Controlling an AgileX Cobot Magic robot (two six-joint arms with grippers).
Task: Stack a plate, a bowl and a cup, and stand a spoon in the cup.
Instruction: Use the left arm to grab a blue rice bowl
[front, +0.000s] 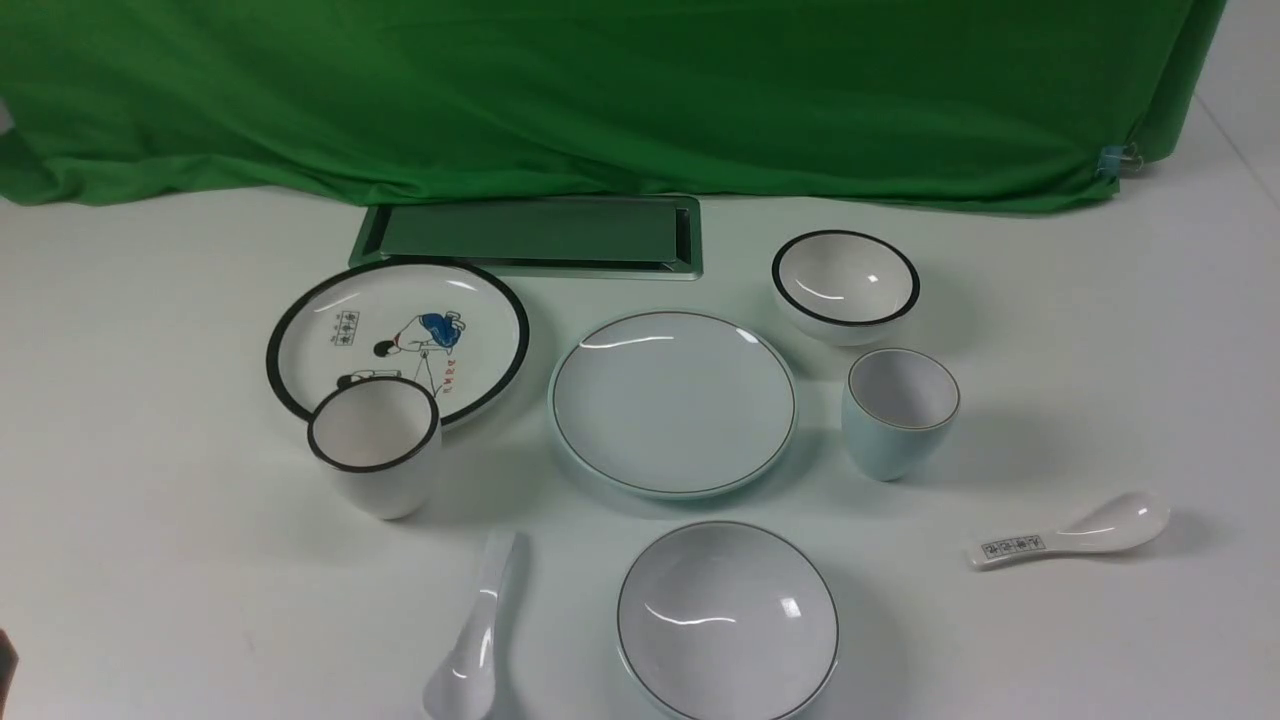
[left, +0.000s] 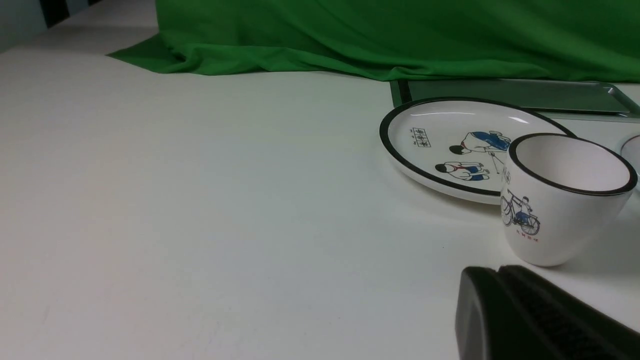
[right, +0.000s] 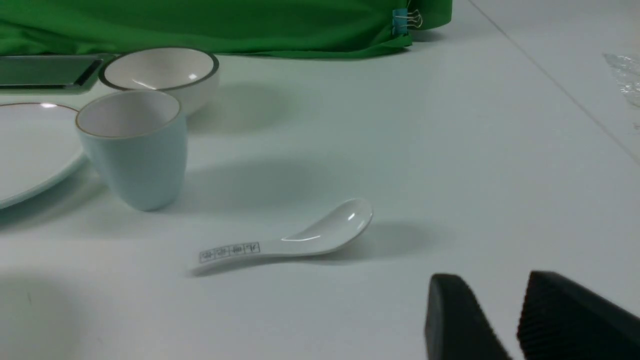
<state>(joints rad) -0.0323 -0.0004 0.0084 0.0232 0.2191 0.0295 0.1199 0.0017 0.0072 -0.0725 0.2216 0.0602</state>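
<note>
The pale blue-white plate (front: 672, 400) lies at the table's middle. In front of it sits the wide shallow bowl (front: 727, 620), and to its right stands the pale blue cup (front: 900, 410), upright and empty. The plain white spoon (front: 475, 640) lies at the front, left of the bowl. Neither arm shows in the front view. My left gripper (left: 497, 270) is shut on nothing, low over the table near a black-rimmed cup. My right gripper (right: 495, 280) is open and empty, short of the patterned spoon, with the pale blue cup (right: 135, 150) and the plate (right: 30, 145) beyond.
A black-rimmed cartoon plate (front: 395, 335) and a black-rimmed cup (front: 375, 445) stand at the left. A black-rimmed bowl (front: 845, 282) sits behind the pale cup. A spoon with a printed handle (front: 1075, 535) lies at the right. A metal hatch (front: 530, 235) and green cloth (front: 600, 90) close the back.
</note>
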